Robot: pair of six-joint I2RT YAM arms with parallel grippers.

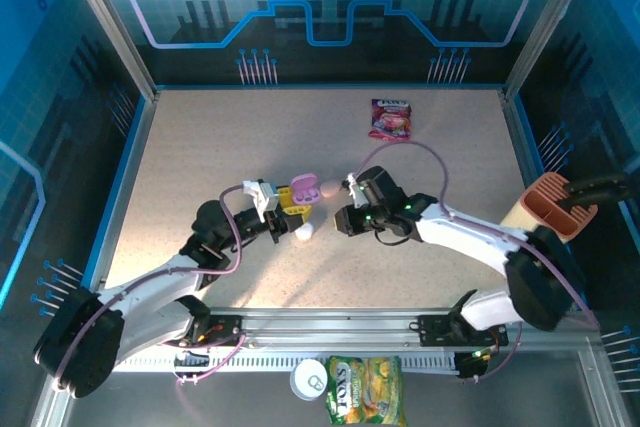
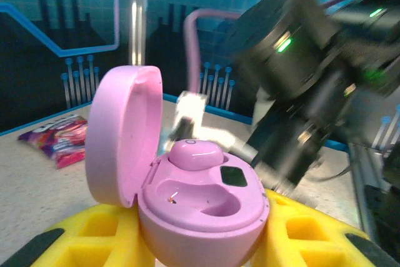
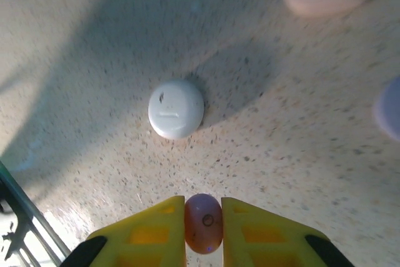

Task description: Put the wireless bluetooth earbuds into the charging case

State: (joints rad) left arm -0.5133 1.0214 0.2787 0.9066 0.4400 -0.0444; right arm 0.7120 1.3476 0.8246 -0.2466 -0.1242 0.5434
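Right gripper [image 3: 204,209] downward, tight around earbud [image 3: 203,223].

Likely a lab test cell: aluminium frame [image 1: 105,19], circuit-print panels [image 1: 330,7].

The far half of the speckled beige tabletop [image 1: 250,127] lies bare but for a red-and-purple snack packet [image 1: 390,118] at the back. The middle is crowded: the open pink clamshell charging case [image 2: 203,207] in the left gripper [image 1: 287,199] has one well free, its lid upright at the left, the right arm's dark wrist [image 2: 294,73] close behind. A round white pebble-shaped case [image 3: 176,109] lies on the table ahead of the right gripper [image 3: 203,207], which pinches a small glossy pink earbud [image 3: 203,224].
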